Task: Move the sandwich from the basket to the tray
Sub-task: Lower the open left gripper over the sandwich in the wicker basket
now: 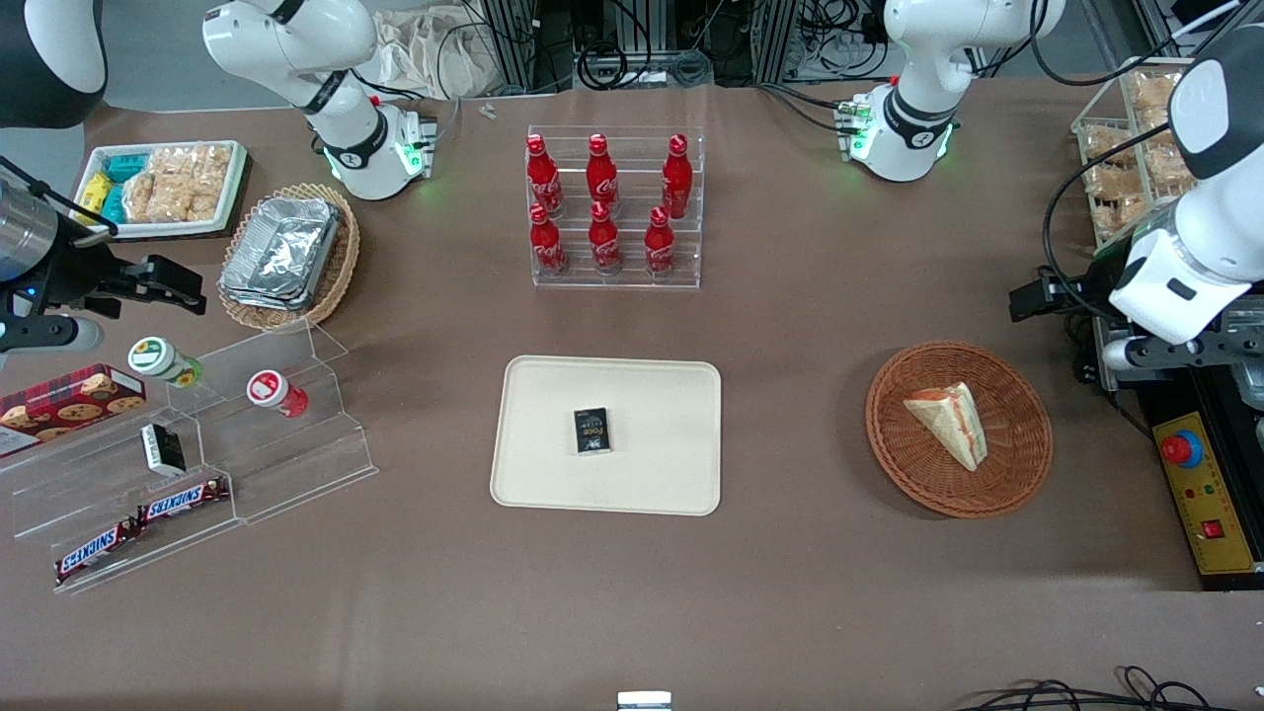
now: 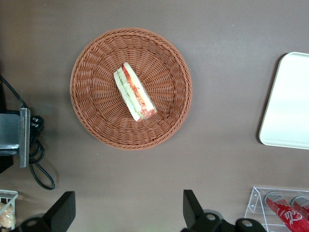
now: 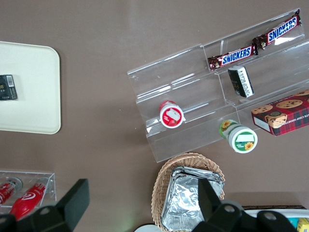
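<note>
nothing moved yet: triangular clear-wrapped sandwich [image 2: 134, 92] lay in the round reddish-brown wicker basket [image 2: 91, 72], directly below the left gripper [image 2: 126, 212], spread wide, holding nothing. left to do: descent, grasp, carry sideways to the flat cream rectangular tray [image 1: 553, 395], well apart from the gripper.

Left arm [image 1: 1200, 197] — glossy white rounded shells with dark grey joint bands; black cables loop beside it. Its base [image 1: 904, 133] is white with a black ring, a small black mark and green lights. The gripper [image 2: 128, 212] has matte black fingers [image 2: 63, 210], wedge-shaped, set wide apart — silver screw heads at about 5 o'clock from them.
</note>
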Controlling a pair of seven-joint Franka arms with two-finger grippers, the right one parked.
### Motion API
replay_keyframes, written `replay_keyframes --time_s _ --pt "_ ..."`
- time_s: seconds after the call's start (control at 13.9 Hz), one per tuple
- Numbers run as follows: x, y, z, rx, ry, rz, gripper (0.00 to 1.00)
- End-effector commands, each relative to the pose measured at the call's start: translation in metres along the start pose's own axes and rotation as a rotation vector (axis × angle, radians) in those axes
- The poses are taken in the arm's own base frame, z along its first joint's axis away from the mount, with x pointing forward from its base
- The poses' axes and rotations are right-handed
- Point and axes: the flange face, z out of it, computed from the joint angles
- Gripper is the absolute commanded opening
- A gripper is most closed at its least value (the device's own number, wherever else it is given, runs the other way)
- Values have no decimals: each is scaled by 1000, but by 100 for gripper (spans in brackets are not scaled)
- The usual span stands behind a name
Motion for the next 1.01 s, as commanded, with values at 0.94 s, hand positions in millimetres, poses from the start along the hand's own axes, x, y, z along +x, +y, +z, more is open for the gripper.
replay_keyframes --time_s 0.94 --pt "5 -53 136 62 -46 -235 100"
